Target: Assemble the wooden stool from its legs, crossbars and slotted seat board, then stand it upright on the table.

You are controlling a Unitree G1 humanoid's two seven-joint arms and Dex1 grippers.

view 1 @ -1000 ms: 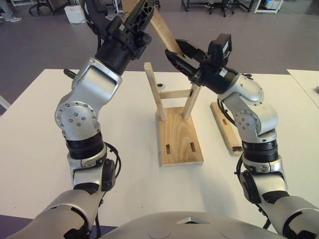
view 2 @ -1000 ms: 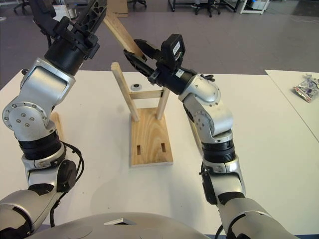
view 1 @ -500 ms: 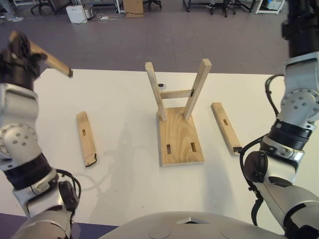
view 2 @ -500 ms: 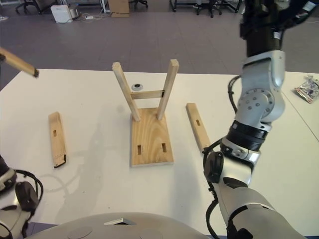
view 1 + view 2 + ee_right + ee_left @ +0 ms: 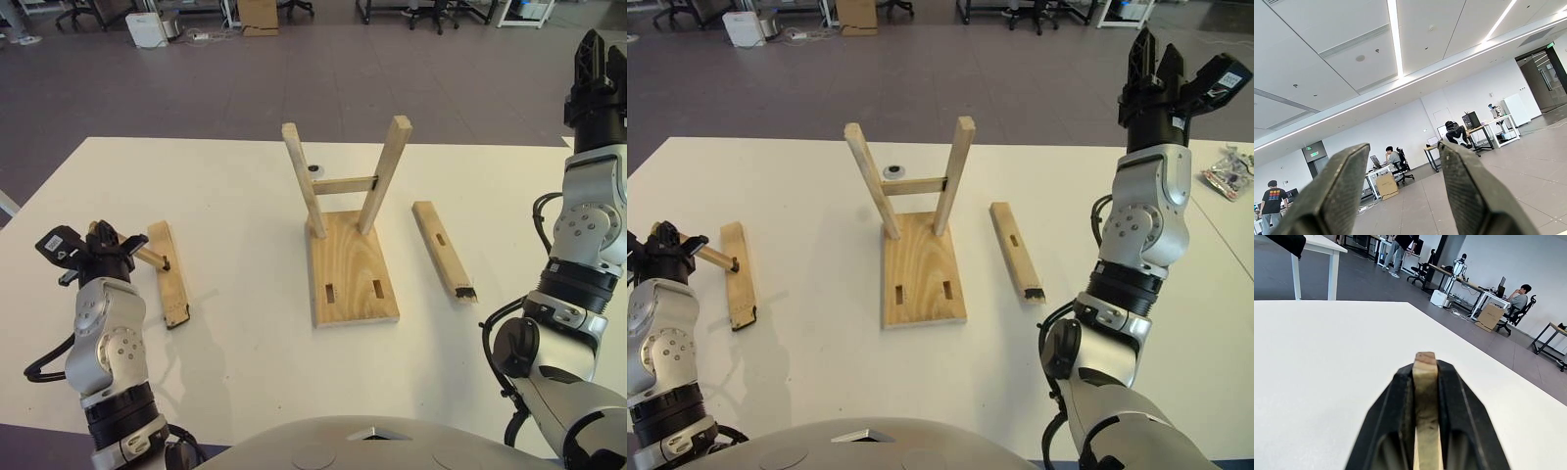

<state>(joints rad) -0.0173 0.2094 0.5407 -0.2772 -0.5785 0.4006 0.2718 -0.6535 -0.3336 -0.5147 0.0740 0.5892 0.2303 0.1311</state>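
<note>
Left tool (image 5: 125, 251): clamped on crossbar (image 5: 150, 258), low over the desk's (image 5: 245, 211) left side.
Crossbar axis: points to 4 o'clock, tip at the leg (image 5: 172, 282).
Leg: just beside at 3 o'clock, lying 12-to-6.
Right tool (image 5: 1161, 61): raised, gaping, empty; left arm nearer.

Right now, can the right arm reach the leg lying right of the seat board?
Probably yes: right end effector is raised, open, empty; the leg lies flat, clear of the seat board.

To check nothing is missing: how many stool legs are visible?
4: two upright legs in the seat board, a flat leg left of it, another flat leg right of it.
</note>
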